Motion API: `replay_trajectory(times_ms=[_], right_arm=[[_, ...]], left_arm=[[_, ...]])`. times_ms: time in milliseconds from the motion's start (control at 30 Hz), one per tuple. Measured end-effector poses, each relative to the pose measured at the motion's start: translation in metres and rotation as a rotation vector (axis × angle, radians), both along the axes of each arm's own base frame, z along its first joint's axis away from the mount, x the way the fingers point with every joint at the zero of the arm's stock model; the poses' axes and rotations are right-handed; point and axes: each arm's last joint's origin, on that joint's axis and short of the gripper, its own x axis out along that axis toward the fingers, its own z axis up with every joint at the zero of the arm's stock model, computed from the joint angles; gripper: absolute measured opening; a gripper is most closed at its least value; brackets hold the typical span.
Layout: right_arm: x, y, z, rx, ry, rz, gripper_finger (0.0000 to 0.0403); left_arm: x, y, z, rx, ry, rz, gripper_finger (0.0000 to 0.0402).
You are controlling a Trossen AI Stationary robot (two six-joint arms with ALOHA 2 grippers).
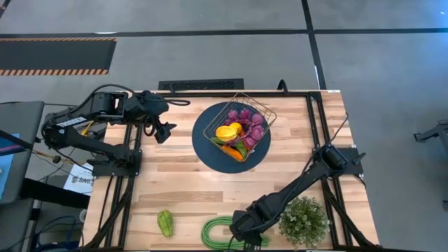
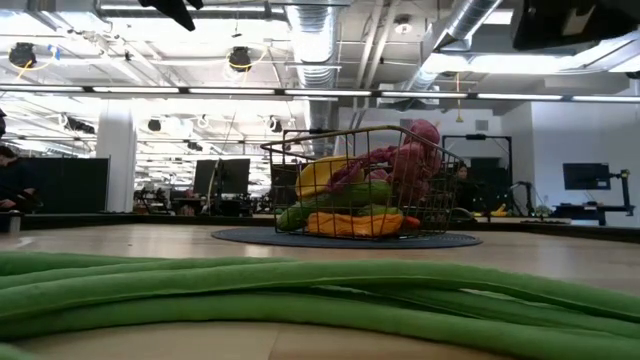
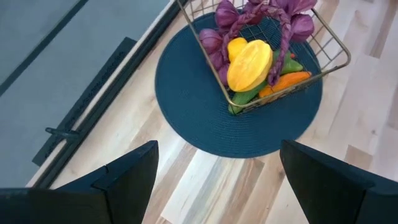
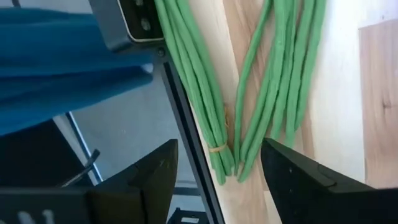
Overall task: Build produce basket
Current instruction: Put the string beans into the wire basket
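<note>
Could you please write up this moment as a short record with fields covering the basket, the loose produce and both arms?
basket: square wire-mesh basket on the round dark blue plate, far side of the wooden table
in basket: braided purple bulbs, yellow lemon, orange carrot
loose produce: long green beans and green pepper at the near edge
left gripper: jaws open, empty, beside the plate
right gripper: jaws open, over the beans
other: bushy green potted plant, near right corner

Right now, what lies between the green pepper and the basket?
In the high view, only bare table wood, then the blue plate's rim, separates the green pepper from the basket.
</note>
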Motion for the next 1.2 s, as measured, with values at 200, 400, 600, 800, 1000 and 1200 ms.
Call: replay_trajectory(times_ms=[200,400,600,800,1000,1200], right_arm=[[0.001,0.003,0.001,-0.002,-0.045,0.035,0.0249],[-0.007,0.016,0.001,-0.055,-0.106,0.071,0.0249],[-0.020,0.031,0.001,-0.113,-0.145,0.082,0.0249],[-0.029,0.048,-0.006,-0.099,-0.143,0.095,0.0246],[-0.034,0.065,-0.022,-0.069,-0.118,0.108,0.0210],[-0.029,0.073,-0.034,-0.007,-0.108,0.115,0.0136]], left_arm=[[0.000,0.000,0.000,0.003,0.000,0.003,0.0322],[0.000,0.000,0.000,0.010,0.000,0.014,0.0322],[0.000,0.001,0.000,0.017,-0.003,0.032,0.0322],[0.000,0.001,0.000,0.009,-0.008,0.043,0.0322],[0.000,0.001,0.000,0.000,-0.015,0.059,0.0322],[0.000,0.001,0.000,-0.005,-0.017,0.066,0.0322]])
